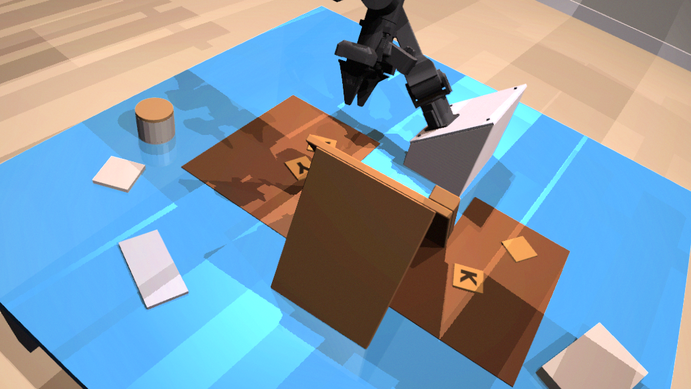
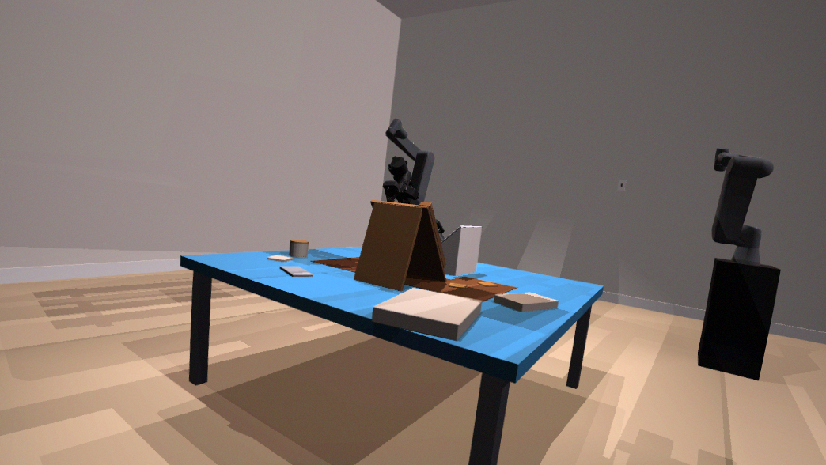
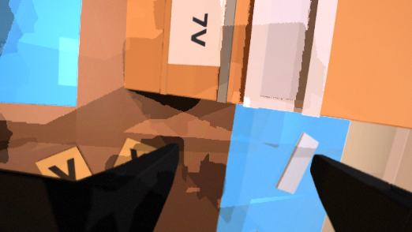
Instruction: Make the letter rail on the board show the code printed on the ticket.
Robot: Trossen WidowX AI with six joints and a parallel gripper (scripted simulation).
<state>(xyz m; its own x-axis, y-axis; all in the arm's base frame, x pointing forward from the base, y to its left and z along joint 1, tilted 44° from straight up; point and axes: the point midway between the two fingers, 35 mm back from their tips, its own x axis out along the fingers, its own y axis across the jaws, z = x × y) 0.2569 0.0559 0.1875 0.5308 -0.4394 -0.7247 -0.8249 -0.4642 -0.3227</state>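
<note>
My gripper is open and empty, raised beyond the board. The wrist view shows the ticket, reading 7V, beside the pale rail; no tile shows in the visible part of the rail, and the rest is out of frame. A tile that looks like V and a Y tile lie on the left brown mat, partly covered by my finger in the wrist view. A K tile and a tile with no visible letter lie on the right mat.
A wood-topped cylinder, a pale square, and a pale slab lie left. A pale block lies right; a larger block sits at the front edge. A grey wedge stands behind the board.
</note>
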